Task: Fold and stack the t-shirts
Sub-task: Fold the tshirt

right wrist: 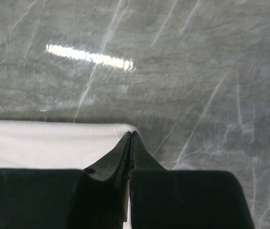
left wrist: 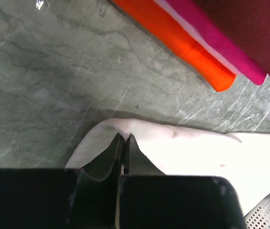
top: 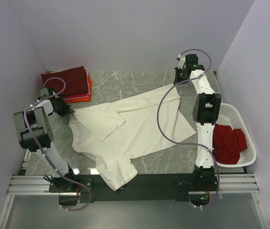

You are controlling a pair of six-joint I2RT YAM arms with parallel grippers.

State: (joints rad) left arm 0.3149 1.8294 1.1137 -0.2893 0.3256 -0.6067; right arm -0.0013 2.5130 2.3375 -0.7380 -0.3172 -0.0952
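At the near edge, one sleeve of the cream-white t-shirt droops over the rim of the marble table. The rest lies spread crookedly across the middle, with a flap doubled over on its left half. To the right, a white lattice basket holds a red t-shirt, partly behind the right arm. The left gripper is closed flat on the cream shirt's left corner. Farther back, the right gripper is pinched tight on its far right corner. Beyond the left gripper sits the folded stack, maroon on top, pink and orange beneath.

Both holds seem to bite only the tip of the cloth, so a brisk lift or stretch could pull a corner free. The hanging sleeve's weight could drag the shirt off the edge, and the left gripper, just beside the stack, could knock it askew.

The fingers themselves hide how deep the cloth sits between them. The stack's lower layers show only as edges.
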